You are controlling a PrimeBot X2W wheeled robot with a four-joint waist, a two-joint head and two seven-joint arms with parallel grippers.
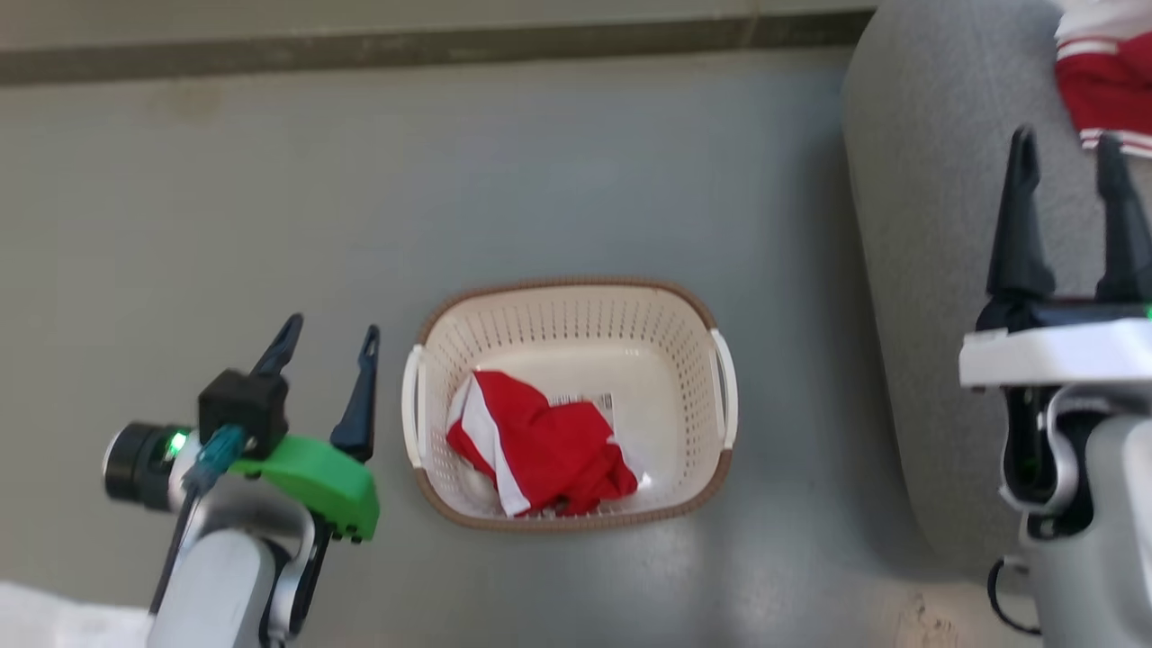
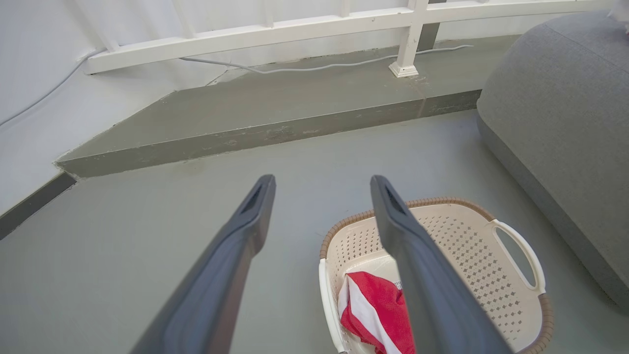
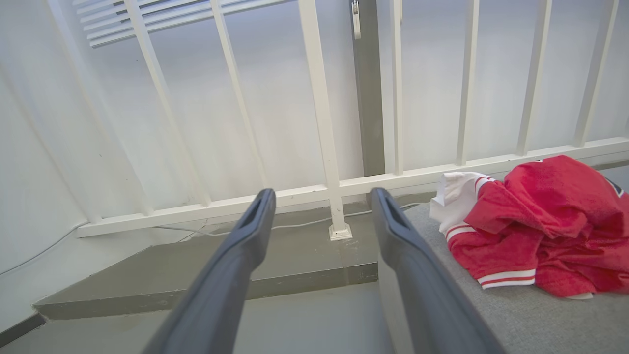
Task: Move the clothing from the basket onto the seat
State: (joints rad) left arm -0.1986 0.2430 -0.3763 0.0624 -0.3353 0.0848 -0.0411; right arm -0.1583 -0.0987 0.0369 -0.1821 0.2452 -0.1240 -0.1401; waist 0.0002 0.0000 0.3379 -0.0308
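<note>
- A crumpled red-and-white fabric garment (image 1: pixel 540 445) lies bunched on the bottom of the small cream perforated plastic basket (image 1: pixel 576 301), towards its near-left corner. It partly covers a white label sticker (image 1: pixel 589 400), and nothing touches it.
- The basket, with a brown woven-look rim and white side handles, stands upright on the grey floor (image 1: pixel 270 198). It is near the seat but apart from it.
- A second red-and-white garment (image 3: pixel 545 226), with white stripe trim, lies in a loose heap on top of the large grey fabric-upholstered seat (image 1: pixel 927 225), close to its rounded end.
- The left gripper (image 1: pixel 331 326) hangs just beside the basket's left handle, outside the rim. Its two dark fingers are spread wide with nothing between them. In the left wrist view one finger crosses in front of the basket and the garment inside it.
- The right gripper (image 1: pixel 1065 137) is over the seat, fingers likewise spread and empty. Its tips are near the heap there; the right wrist view shows them apart from it.
- Judgement on progress: partly done, with one piece delivered to the seat and one left in the basket. Whether anything lies hidden under that piece cannot be told.
- Left to do, as judged: lower a gripper into the basket, pinch the bunched fabric, lift it clear of the rim, carry it to the seat, and release it.
</note>
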